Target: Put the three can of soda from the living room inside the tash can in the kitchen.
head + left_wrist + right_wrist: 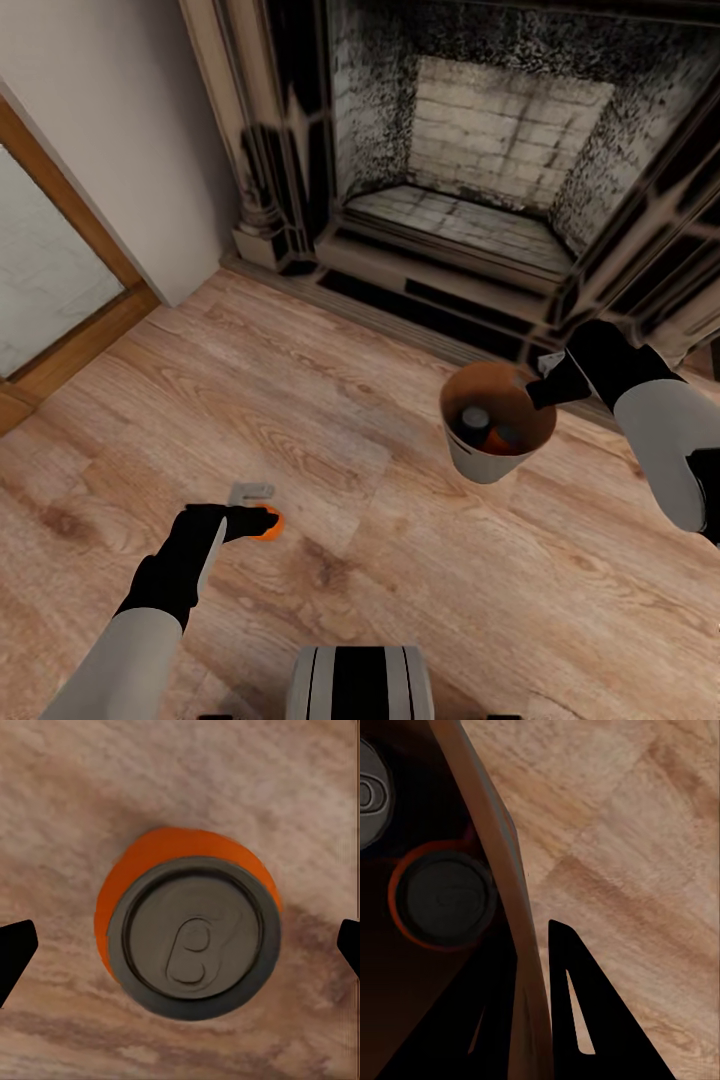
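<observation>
orange can upright on floor between spread left pincer fingertips

A light wood-plank floor runs up to a fireplace with a pale brick firebox, sooty dark sides and a carved pale surround. A plain white wall stands beside it, then a wood-framed glass door.

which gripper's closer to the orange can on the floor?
Left. The left gripper is directly over the orange can on the floor, fingers open either side of it. The right gripper is off at the bucket, pinching its rim.
</observation>
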Available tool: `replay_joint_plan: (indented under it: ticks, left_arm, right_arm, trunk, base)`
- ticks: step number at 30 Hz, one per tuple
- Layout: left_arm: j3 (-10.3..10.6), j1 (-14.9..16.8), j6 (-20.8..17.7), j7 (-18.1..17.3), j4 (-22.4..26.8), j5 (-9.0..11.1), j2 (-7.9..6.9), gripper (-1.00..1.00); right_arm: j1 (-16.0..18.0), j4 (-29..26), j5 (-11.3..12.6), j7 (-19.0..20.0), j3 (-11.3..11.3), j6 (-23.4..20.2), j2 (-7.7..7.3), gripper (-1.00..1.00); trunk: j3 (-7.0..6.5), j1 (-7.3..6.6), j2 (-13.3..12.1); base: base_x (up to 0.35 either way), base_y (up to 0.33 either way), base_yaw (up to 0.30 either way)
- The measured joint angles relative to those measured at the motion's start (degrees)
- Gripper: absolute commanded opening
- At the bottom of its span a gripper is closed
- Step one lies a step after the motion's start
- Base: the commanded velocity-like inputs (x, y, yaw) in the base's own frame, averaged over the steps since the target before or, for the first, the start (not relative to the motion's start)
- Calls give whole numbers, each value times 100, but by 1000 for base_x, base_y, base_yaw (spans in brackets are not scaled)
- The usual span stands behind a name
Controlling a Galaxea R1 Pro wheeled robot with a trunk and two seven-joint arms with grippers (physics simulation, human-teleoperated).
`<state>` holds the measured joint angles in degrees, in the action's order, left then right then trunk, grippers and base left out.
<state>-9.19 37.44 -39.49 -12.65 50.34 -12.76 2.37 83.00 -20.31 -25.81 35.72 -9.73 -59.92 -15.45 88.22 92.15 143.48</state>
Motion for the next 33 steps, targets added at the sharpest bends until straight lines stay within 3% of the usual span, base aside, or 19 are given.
replay_joint_plan:
  ticks: [5,12,16,22,24,33]
  left_arm:
    - [-7,0,2,-3,3,8,3,100]
    - [-12,0,2,-1,21,10,8,100]
    - [-18,-2,-2,-3,92,15,5,100]
    - [-28,-20,-6,-8,383,22,8,100]
    - [-31,-24,-6,-9,438,25,8,100]
    - [-30,-26,-14,-1,459,21,9,100]
  right_arm:
    - [2,18,-107,-13,-18,28,-2,-100]
    - [-3,23,-11,-2,1,6,16,-100]
    - [-4,26,-81,-10,-16,23,12,-100]
    - [-5,26,-36,-4,-23,11,7,-100]
    - [-5,27,-18,-3,-119,5,4,-100]
    - [-5,26,-27,-4,-244,9,-14,-100]
  trunk:
    - [45,0,0]
    - [130,3,1]
    - [184,5,3]
    - [197,5,3]
    - [198,5,3]
    - [199,5,3]
  base:
    - [22,-64,0]
    - [3,-10,0]
    - [0,-1,0]
    - [0,0,0]
    - [0,0,0]
    - [0,0,0]
